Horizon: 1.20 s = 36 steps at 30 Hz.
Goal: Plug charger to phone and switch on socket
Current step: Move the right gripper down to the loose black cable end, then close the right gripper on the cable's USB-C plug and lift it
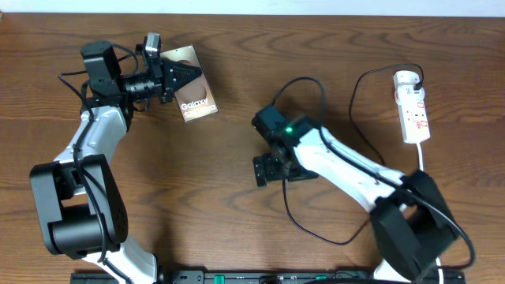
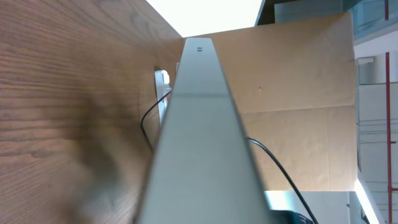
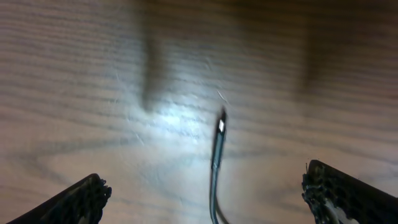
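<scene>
I work over a brown table (image 1: 237,134) with a wood-grain top, the grain running along its length in dark and lighter streaks. Past its far edge the overhead view shows a thin pale strip (image 1: 316,6); I cannot tell whether it is wall or floor. From my left wrist a large sheet of plain brown cardboard (image 2: 298,74) stands behind the table, with a faint crease across it. Above that is a bright white patch (image 2: 211,15), washed out by light. At the right edge is a grey surface with a thin red vertical line (image 2: 387,93). Under my right wrist, a white glare spot (image 3: 177,121) lies on the wood among soft shadows.
</scene>
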Tool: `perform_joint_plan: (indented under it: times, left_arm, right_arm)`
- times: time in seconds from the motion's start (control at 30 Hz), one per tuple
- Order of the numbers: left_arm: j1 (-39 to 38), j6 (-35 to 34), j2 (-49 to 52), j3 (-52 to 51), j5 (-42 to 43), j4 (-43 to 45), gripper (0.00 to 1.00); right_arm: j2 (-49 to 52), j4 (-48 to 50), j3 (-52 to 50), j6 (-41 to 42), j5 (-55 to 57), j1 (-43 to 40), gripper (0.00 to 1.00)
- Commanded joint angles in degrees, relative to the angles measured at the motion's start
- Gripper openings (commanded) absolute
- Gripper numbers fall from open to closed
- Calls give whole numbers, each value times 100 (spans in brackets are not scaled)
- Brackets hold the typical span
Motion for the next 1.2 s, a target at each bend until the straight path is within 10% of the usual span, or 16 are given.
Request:
perform_joint_plan:
  times: [0.0,0.47,1.17]
  left_arm:
    - [24,96,-50,7,223,31,7]
    - [24,140,-50,9,221,33,7]
    - [24,205,-50,9,221,33,7]
  right_arm:
    - [-164,229,-468,516,291,129,99]
    - [-164,960,-1172,990,313,282,56]
    - [-164,1235,-1235,1108,664,282,46]
